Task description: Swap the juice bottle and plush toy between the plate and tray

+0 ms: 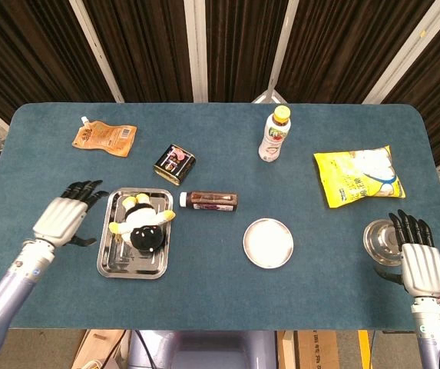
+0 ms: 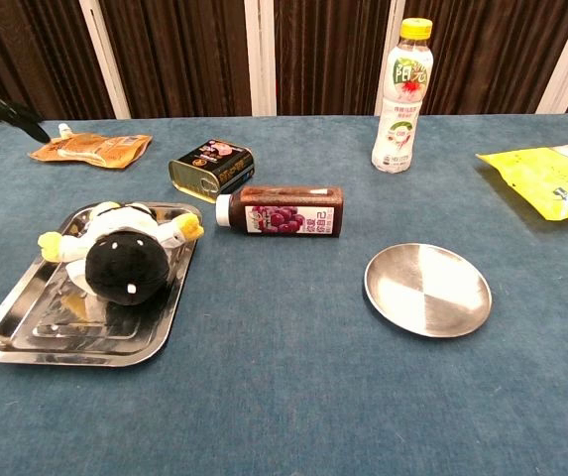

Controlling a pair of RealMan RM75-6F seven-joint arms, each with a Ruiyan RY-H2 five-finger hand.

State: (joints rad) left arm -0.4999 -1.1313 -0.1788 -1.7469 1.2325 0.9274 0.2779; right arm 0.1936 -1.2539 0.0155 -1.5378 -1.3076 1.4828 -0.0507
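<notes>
Both empty, fingers spread: left robot hand (image 1: pixel 66 215) near tray (image 1: pixel 106 260), right robot hand (image 1: pixel 415 257) seemingly over bowl (image 1: pixel 377 240).

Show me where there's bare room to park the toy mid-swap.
Best patch: the near strip of table, in front of the tray and plate. Also open: between plate and small bowl, and the far left-centre behind the can. Crowded: around the juice bottle, with can, tray and plate close by.

Plush toy (image 1: pixel 143 226) in tray (image 1: pixel 110 261); juice bottle (image 1: pixel 209 201) between tray, plate (image 1: pixel 268 243).
</notes>
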